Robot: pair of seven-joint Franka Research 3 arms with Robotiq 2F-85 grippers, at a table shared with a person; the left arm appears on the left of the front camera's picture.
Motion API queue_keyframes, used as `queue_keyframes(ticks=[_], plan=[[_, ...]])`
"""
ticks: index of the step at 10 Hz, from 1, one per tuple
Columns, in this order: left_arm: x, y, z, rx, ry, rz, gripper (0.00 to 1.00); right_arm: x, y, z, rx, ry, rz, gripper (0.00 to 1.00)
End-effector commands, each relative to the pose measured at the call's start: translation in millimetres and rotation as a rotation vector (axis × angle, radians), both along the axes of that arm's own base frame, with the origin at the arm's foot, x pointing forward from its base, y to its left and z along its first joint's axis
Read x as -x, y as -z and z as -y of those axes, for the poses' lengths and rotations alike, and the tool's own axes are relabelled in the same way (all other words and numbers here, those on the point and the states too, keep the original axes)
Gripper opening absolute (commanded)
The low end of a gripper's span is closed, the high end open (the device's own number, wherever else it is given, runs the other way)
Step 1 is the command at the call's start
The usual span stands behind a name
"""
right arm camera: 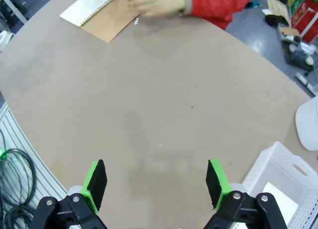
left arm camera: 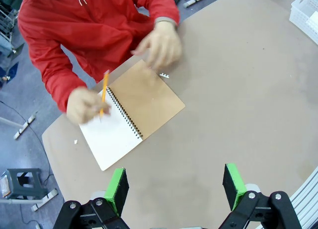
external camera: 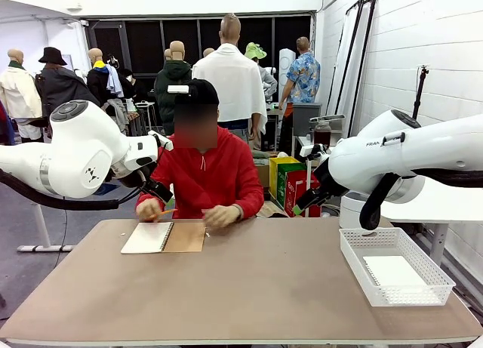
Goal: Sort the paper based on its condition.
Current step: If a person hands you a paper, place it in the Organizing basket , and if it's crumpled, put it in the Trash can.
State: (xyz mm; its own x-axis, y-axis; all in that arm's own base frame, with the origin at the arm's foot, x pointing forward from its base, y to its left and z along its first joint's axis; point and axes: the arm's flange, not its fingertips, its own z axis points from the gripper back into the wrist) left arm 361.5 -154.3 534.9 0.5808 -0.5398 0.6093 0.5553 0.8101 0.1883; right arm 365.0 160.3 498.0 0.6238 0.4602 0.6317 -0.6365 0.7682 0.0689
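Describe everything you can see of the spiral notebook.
The spiral notebook lies open and flat on the brown table, near the person's edge. One side shows a white page, the other a brown kraft cover, and a dark wire spiral joins them. One hand of the person holds an orange pencil over the white page. The other hand hovers, blurred, at the cover's far corner.

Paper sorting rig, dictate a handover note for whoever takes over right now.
Left end effector: open, empty, above the table near the spiral notebook.
Right end effector: open, empty, above bare table.
Paper: one white sheet lies in the white basket at the robot's right.
Person: one hand holds a pencil over the notebook's open page; the other hand is by the cover.
Done: apparently one sheet sorted. Left: probably wait for the next sheet, then sort it.
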Motion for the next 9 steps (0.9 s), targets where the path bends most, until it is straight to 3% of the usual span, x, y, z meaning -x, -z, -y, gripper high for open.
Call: queue_keyframes(ticks=[1, 9], plan=[[-0.2, 0.2, -1.1, 0.000, -0.002, -0.003, 1.00, 0.6, 0.4, -0.4, 0.006, -0.002, 0.000, 1.00], [-0.2, 0.2, -1.1, 0.000, -0.002, -0.003, 1.00, 0.6, 0.4, -0.4, 0.006, -0.002, 0.000, 1.00]])
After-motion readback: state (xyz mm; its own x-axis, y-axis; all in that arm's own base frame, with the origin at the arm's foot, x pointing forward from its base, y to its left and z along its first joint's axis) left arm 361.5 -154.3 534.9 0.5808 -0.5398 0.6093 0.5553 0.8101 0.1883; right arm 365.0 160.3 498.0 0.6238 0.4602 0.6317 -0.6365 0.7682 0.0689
